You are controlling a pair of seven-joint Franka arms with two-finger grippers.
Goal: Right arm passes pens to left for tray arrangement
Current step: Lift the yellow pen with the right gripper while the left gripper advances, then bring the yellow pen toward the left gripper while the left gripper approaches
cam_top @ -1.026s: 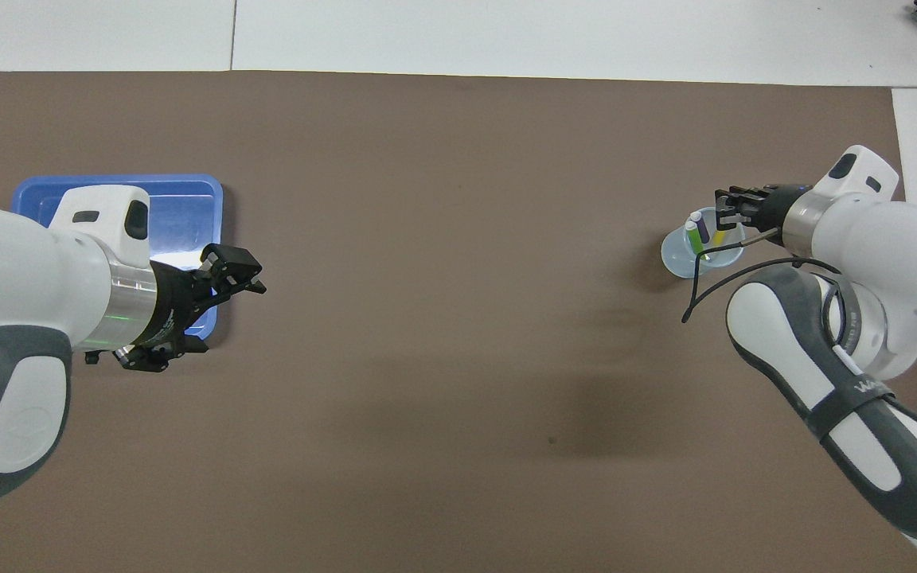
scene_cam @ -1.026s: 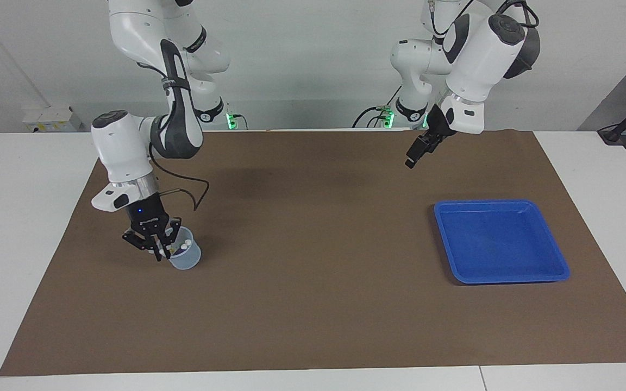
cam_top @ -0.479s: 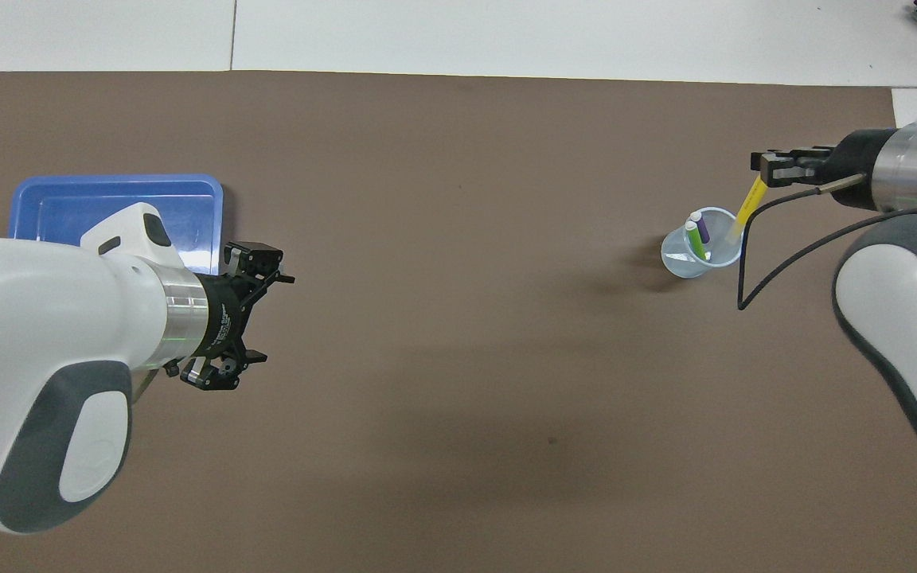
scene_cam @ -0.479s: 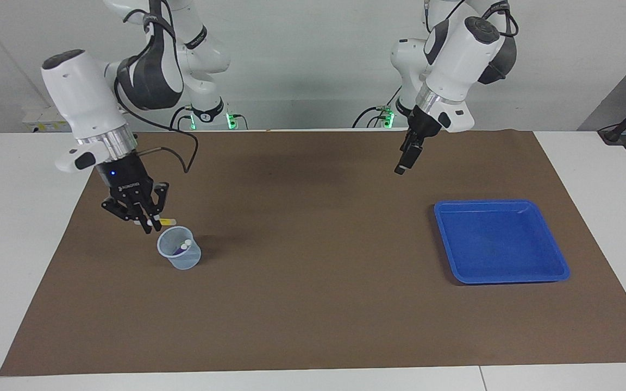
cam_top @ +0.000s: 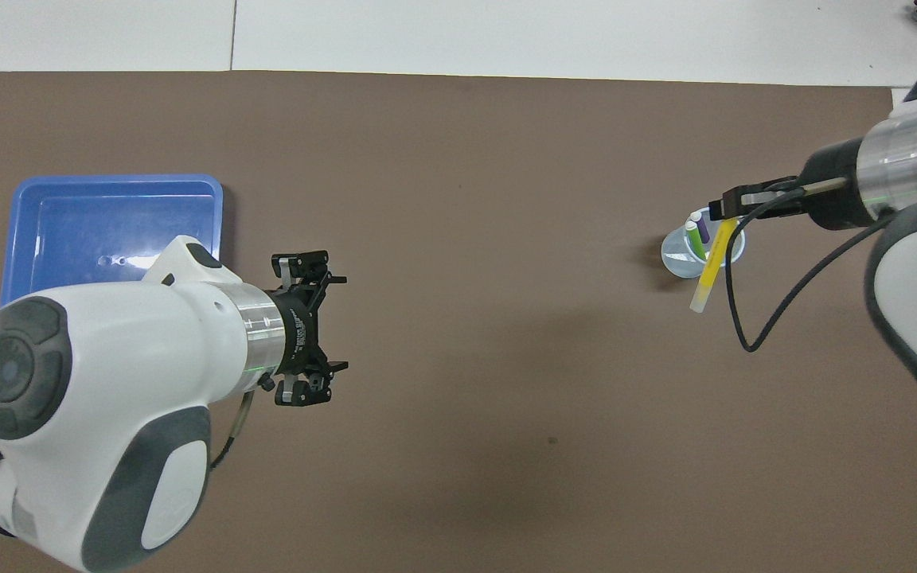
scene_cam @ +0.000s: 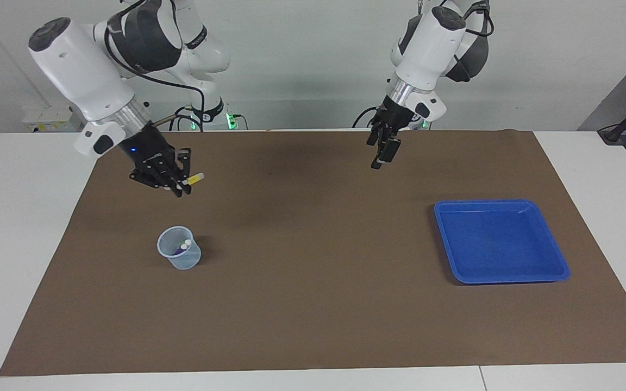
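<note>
My right gripper (scene_cam: 178, 184) hangs in the air, shut on the yellow pen (scene_cam: 194, 177), which sticks out sideways from its fingertips. From above, the right gripper (cam_top: 733, 204) covers the cup's rim, and the yellow pen (cam_top: 705, 274) slants across the cup. The purple pen (cam_top: 698, 220) and green pen (cam_top: 692, 235) stand in the translucent cup (scene_cam: 183, 258). My left gripper (scene_cam: 380, 156) is raised and open over the mat, holding nothing; from above, the left gripper (cam_top: 317, 326) is beside the blue tray (cam_top: 37, 239). The tray (scene_cam: 555, 271) holds nothing.
A brown mat (scene_cam: 313, 304) covers most of the white table. A black cable (cam_top: 745, 318) loops down from the right wrist, close to the cup.
The right gripper has lifted the yellow pen out of the cup and carried it upward. The left gripper has swung away from the tray toward the table's middle, staying open.
</note>
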